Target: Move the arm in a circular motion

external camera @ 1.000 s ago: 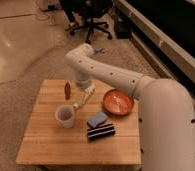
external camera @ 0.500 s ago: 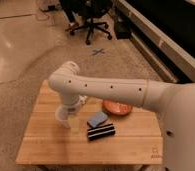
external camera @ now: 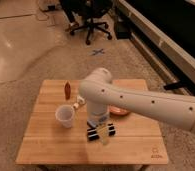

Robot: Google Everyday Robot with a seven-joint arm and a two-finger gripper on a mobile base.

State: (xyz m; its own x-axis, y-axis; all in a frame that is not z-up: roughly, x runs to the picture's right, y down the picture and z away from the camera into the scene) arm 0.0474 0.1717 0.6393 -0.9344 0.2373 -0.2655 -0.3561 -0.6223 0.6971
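Note:
The arm, large, glossy white and dotted with dark screws, reaches in from the right edge over a small wooden table. Its rounded joint stands above the table's middle. From there a thick segment drops toward the tabletop. The gripper is at the low end of that segment, well above a dark blue and black packet near the table's front.
A white cup stands left of the arm. A brown bottle stands behind it, and a small tan thing lies between them. An orange bowl is partly hidden behind the arm. An office chair stands on the floor beyond.
The arm's joint has swung from the table's back, out to the left over the cup, and now to the middle. Its low end has come round to the front, over the dark packet.

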